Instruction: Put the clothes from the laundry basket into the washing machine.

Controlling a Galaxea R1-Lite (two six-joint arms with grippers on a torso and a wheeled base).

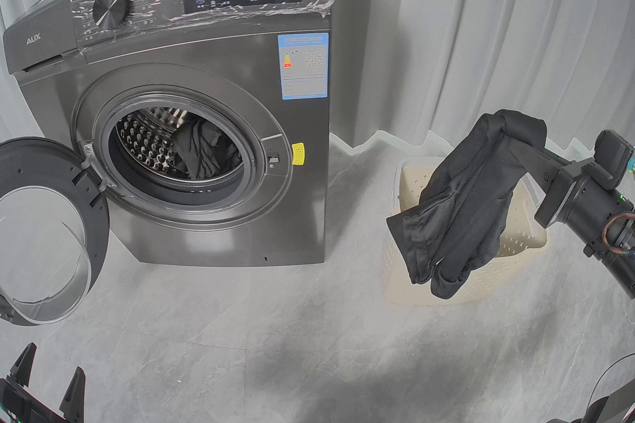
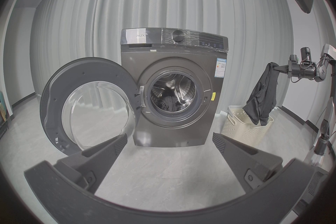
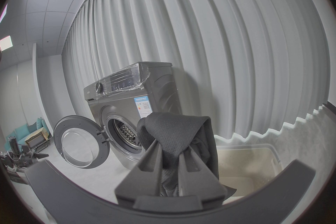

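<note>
Head view: the right gripper (image 1: 514, 144) is clamped on a black mesh garment (image 1: 463, 206), which hangs above the cream laundry basket (image 1: 532, 239), to the right of the washing machine (image 1: 218, 54). The carry step is in hand. Next the garment must swing across to the machine's drum (image 1: 178, 147), where dark clothes lie, and be released well inside. The garment hides much of the basket, so I cannot tell whether more remains. The left gripper (image 1: 49, 381), fingers apart, sits low before the machine's open door (image 1: 40, 180).

Even soft light; wrist views fisheye-warped.
</note>
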